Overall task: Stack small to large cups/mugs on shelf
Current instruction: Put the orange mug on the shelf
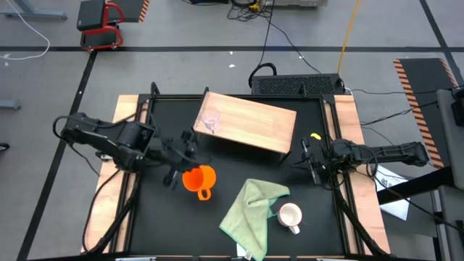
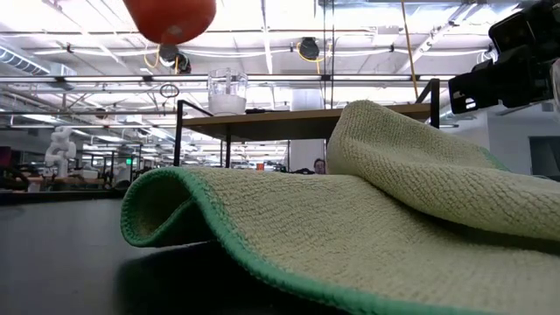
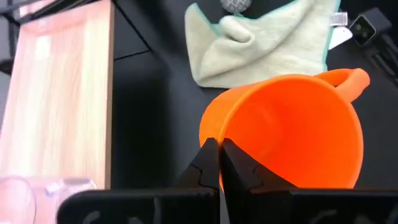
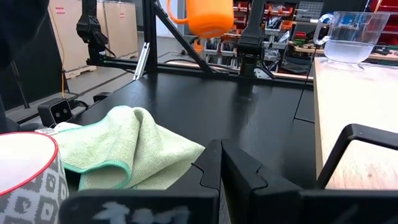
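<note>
Above the black tabletop (image 1: pixel 159 210), left gripper (image 3: pixel 219 163) has its fingers pinched tight on the rim of the orange mug (image 1: pixel 198 179), which hangs clear of the surface (handle away from the shelf). Shelf (image 1: pixel 254 123) carries the clear glass cup (image 1: pixel 211 120) near its left end. White mug (image 1: pixel 290 216) sits on the tabletop just beside the green cloth (image 1: pixel 251 210). Right gripper (image 4: pixel 221 163) waits by the table's right edge, fingers fully closed, holding nothing.
</note>
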